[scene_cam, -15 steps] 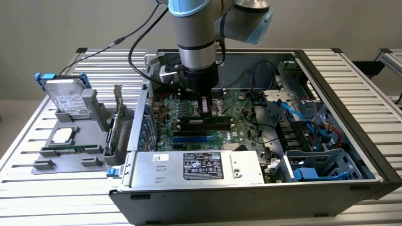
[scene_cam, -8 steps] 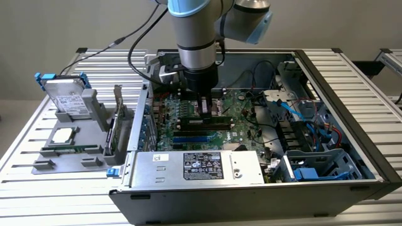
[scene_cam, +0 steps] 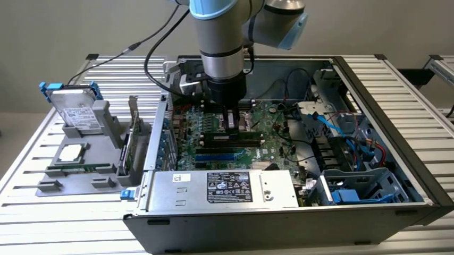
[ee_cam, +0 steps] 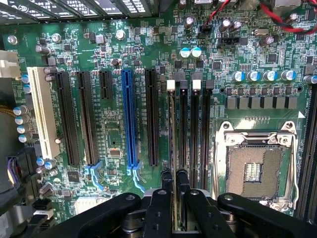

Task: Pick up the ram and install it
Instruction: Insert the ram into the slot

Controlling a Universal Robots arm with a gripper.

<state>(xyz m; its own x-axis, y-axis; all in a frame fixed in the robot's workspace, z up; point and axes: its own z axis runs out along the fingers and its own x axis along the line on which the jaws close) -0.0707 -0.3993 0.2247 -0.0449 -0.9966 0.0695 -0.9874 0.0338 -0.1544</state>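
**Ram at the slot, seating in hand**

The open computer case lies on its side on the slatted counter, with its motherboard facing up. The arm stands over it nearly vertical, its last link pointing straight down into the case. The gripper is low over the middle of the board.

In the wrist view, the bank of memory slots runs between the long blue expansion slot and the bare processor socket. The ram shows edge-on as a thin line along the slot nearest the expansion slots. Its far end reaches the white latch. Whether it sits fully home or only rests in the slot mouth cannot be told.

The fingers are drawn in close, one on each side of the stick's near end, and appear to clamp it.

By my reading the pick-up is done and the step in hand is installation. Seating calls for:

- a straight, square press along the slot
- both ends going down evenly
- the notch matched to the slot key
- the end latches free to snap over

Any tilt could jam the stick.
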